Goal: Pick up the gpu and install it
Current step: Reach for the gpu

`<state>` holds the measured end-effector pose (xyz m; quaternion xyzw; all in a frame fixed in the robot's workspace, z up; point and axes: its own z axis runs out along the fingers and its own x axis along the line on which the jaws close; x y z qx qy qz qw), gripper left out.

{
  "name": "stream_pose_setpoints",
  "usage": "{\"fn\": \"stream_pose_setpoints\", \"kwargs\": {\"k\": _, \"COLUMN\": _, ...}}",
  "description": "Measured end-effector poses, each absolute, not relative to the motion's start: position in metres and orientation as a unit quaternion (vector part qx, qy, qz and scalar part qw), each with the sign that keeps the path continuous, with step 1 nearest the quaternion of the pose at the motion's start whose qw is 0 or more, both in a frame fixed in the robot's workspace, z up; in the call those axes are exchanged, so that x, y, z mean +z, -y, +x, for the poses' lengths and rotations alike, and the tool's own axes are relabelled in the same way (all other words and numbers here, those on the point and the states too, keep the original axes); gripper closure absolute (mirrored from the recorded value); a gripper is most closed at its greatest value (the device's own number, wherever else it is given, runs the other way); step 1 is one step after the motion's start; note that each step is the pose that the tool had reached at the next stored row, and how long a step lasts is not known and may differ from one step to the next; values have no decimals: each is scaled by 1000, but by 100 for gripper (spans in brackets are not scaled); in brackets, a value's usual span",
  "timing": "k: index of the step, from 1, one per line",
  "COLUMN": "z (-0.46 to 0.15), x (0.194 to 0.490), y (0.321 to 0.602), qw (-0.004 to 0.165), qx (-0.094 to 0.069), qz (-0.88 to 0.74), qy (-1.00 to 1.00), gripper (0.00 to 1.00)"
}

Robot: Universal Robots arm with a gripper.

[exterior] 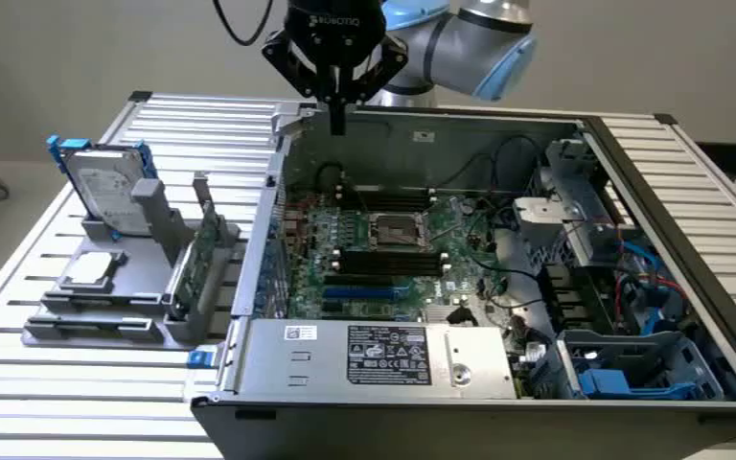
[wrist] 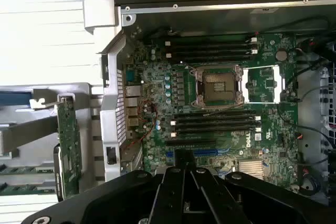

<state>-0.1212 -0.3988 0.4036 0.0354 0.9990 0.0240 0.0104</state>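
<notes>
Gripper [exterior: 337,125] hangs over the metal case [exterior: 381,356], black fingers pinched together; flat green gpu [exterior: 211,251] stands racked.

We record, by colour: gpu [exterior: 210,257], green board, at the exterior view's left; hard drive [exterior: 103,182], silver, with blue rails [exterior: 57,147]; motherboard [exterior: 451,278], green, black slots [exterior: 387,262]; gripper [exterior: 337,123], black; arm [exterior: 439,38], grey and light blue; table [exterior: 35,383], white, ribbed in parallel slats; power supply [exterior: 294,362], silver, black label [exterior: 387,356].
</notes>
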Motion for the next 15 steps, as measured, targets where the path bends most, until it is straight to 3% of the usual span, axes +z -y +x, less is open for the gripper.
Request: {"fn": "stream_pose_setpoints", "kwargs": {"k": 15, "z": -148, "x": 405, "y": 398, "qw": 4, "qx": 24, "qz": 36, "qy": -999, "gripper": 89}}
